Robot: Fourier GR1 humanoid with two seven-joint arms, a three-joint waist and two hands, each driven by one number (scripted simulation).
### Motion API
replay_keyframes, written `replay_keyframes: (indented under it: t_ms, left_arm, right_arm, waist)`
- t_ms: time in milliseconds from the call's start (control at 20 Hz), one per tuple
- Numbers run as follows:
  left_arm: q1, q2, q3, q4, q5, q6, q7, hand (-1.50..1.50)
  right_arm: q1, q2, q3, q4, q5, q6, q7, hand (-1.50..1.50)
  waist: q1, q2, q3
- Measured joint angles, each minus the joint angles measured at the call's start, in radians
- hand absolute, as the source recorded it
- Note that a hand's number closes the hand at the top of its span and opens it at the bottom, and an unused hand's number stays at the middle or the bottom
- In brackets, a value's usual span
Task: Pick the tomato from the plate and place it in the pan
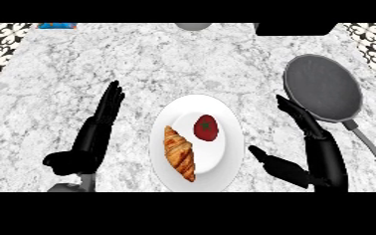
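Tomato [206, 127] lay untouched on plate [192, 101]. Right hand [317, 152] hung beside it, fingers [295, 112] apart: reach step. Next likely needed: closing round tomato.

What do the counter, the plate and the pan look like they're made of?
Counter: looks like marble or granite, white with mottled grey veining. Plate: probably glazed ceramic, plain smooth white. Pan: apparently dark grey metal, matte, hardly any shine.

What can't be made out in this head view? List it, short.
Grey round thing, head view: cut by the top edge; unidentifiable.
Black object: only its lower part shows, cut by the top edge.
Blue item: a sliver at the top edge, too small.
Pan: handle end runs off the right edge.
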Motion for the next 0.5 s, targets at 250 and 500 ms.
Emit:
replay_keyframes:
  t_ms: [250,500]
  left_arm:
    - [0.007,-0.014,-0.008,-0.002,-0.014,-0.009,0.002,0.00]
    - [-0.002,-0.023,-0.003,0.027,-0.016,-0.024,-0.014,0.00]
  right_arm:
    - [0.012,-0.082,0.012,-0.110,0.093,0.046,0.120,-1.50]
    - [-0.109,-0.119,0.070,-0.112,0.195,0.129,0.335,-1.50]
  waist:
    - [0.005,0.001,0.000]
    - [0.016,0.003,0.000]
